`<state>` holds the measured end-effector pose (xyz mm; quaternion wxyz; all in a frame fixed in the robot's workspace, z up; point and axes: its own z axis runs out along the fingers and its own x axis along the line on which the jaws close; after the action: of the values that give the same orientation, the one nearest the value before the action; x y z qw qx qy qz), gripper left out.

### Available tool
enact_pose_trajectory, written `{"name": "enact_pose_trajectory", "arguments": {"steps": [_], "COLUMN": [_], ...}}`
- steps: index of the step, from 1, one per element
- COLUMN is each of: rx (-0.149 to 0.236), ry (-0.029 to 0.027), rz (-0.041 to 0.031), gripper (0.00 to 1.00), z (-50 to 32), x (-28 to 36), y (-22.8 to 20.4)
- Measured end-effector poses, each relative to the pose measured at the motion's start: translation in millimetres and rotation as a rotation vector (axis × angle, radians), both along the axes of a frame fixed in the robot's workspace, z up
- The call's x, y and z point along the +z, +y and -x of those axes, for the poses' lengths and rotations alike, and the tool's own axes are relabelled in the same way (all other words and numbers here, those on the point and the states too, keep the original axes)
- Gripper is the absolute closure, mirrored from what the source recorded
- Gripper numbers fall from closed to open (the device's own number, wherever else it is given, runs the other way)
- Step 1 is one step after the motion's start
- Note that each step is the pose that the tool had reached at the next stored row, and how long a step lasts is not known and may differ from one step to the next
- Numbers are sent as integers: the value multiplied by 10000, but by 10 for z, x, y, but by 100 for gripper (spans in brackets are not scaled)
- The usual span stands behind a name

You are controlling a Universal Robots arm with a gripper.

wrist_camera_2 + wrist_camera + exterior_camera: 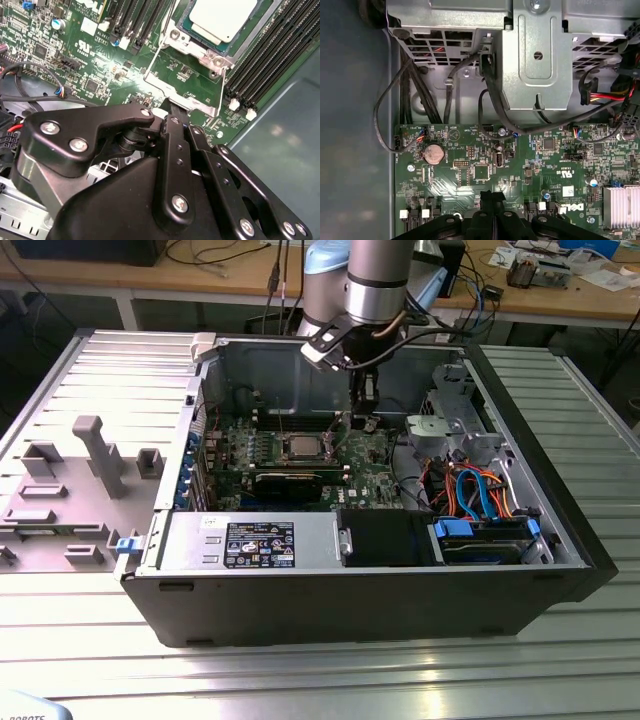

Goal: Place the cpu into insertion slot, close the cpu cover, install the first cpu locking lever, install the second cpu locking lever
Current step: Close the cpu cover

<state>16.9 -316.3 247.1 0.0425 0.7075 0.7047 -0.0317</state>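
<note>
Here the open computer case (pixel 300 605) lies on a ribbed metal table (pixel 320 680), wooden benches (pixel 200 273) behind, the claw (pixel 492 195) pinched closed over its board (pixel 375 480).

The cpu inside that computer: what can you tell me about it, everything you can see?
The cpu is a flat square chip with a pale silver-grey metal top and a darker greenish edge beneath. It lies flat in its socket on the green motherboard, the silver metal cpu cover standing open beside it, with black memory slots alongside. Nothing grips it: the robot's hand sits apart from it, over the board beside the socket.
</note>
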Motion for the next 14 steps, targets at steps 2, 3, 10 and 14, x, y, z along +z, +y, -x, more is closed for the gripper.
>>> {"name": "enact_pose_trajectory", "arguments": {"steps": [2,3,10,14], "rx": [0,0,1,0], "ry": [0,-1,0,-1], "rz": [0,0,1,0], "gripper": [89,89,89,89], "z": [17,24,78,119], "x": [0,0,0,0], "y": [0,0,2,2]}}
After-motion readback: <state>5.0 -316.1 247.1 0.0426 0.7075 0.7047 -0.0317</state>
